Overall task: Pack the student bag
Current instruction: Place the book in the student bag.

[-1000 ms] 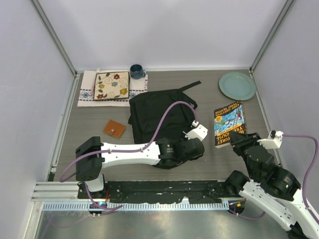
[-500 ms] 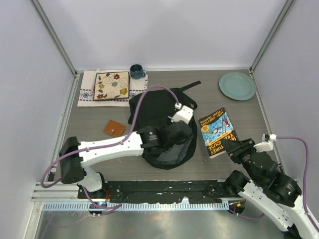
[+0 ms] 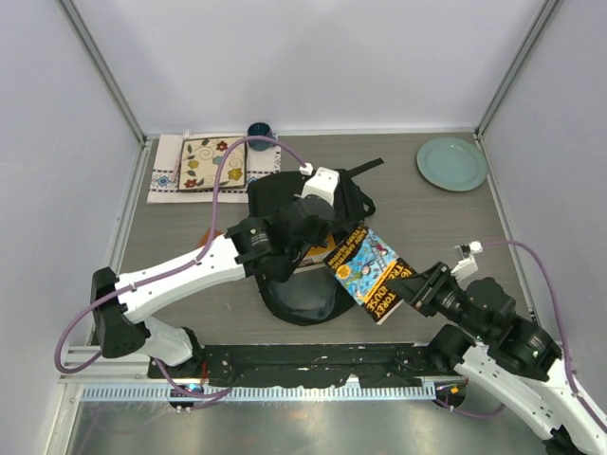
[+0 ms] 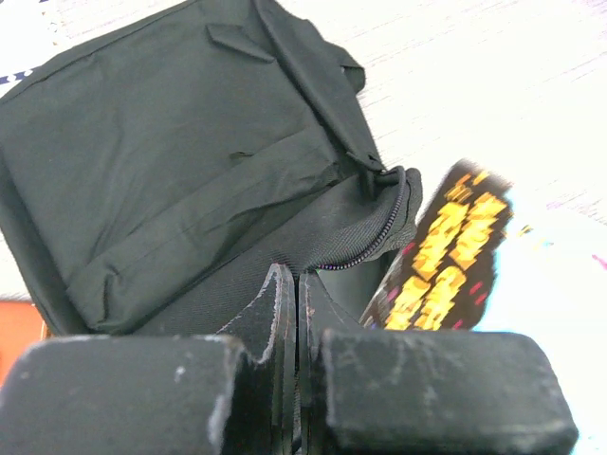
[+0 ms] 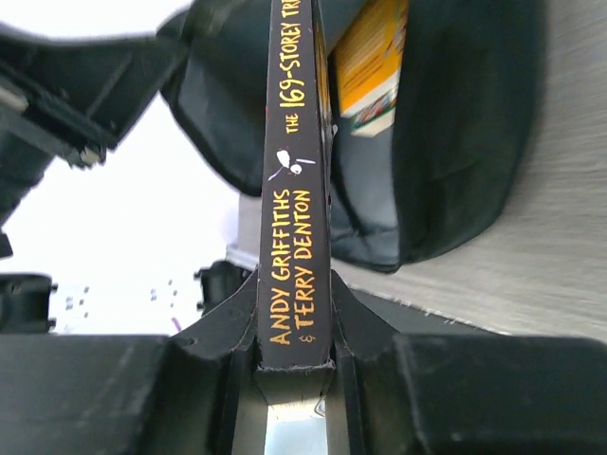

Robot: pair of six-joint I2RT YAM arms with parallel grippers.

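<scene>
The student bag (image 3: 303, 301) lies in the middle of the desk, a little toward 6 o'clock, with its zipped mouth turned to about 4 o'clock. The left claw (image 4: 289, 308) is pinched tight on a fold of the bag's fabric just behind the zip, lifting the upper lip so that the mouth gapes. The right claw (image 5: 294, 318) grips a paperback book (image 3: 366, 269) by its near end, narrow, one jaw on each cover. It comes in from 4 o'clock, and the book's far end is at the mouth.

Several things could spoil the insertion:
- The pinch on the fabric looks thin. If the cloth slides out, the lip drops and the mouth closes on the book.
- The book is held at one end only, so a corner snagging the zip edge could twist it in the grip.
- Something yellow-covered (image 5: 372, 66) already sits inside, in the book's path. A push against it would probably shove the soft bag toward 10 o'clock instead of seating the book.
- A skewed entry could crease the cover.
</scene>
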